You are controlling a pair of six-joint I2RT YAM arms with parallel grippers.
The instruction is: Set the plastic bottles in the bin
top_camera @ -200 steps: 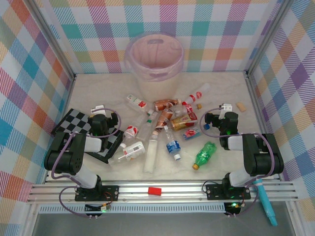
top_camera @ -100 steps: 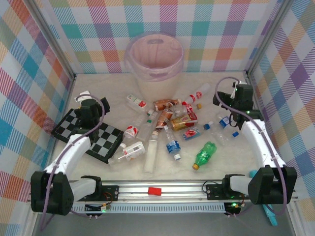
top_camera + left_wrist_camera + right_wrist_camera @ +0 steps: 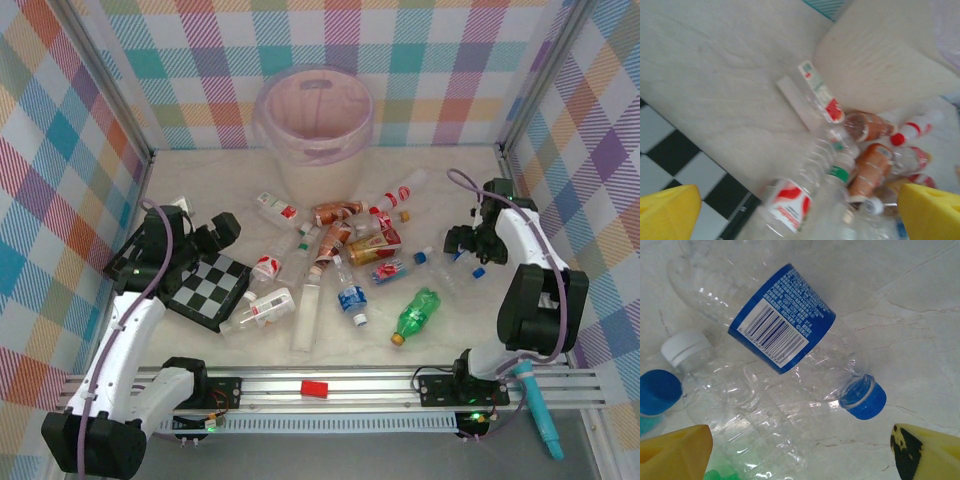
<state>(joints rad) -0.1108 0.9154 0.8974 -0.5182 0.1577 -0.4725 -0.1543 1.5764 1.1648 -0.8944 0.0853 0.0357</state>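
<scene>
Several plastic bottles lie in a heap mid-table, in front of the beige bin with its pinkish liner. My left gripper hovers over the checkered board, facing the heap. In the left wrist view it stands open, with a red-and-white-labelled bottle lying beyond its tips and the bin's wall behind. My right gripper is low over a blue-labelled bottle at the right. In the right wrist view it is open, with that blue-capped bottle and a clear white-capped bottle lying beneath it, neither held.
A checkered board lies at the left under my left arm. A green bottle and another blue-labelled one lie nearer the front. A red block sits on the front rail. Plaid walls close in three sides.
Both arms unfolded from near their bases. The left gripper swung out over the board and turned toward the heap. The right one moved a little to the right, low over the blue-labelled bottle.
</scene>
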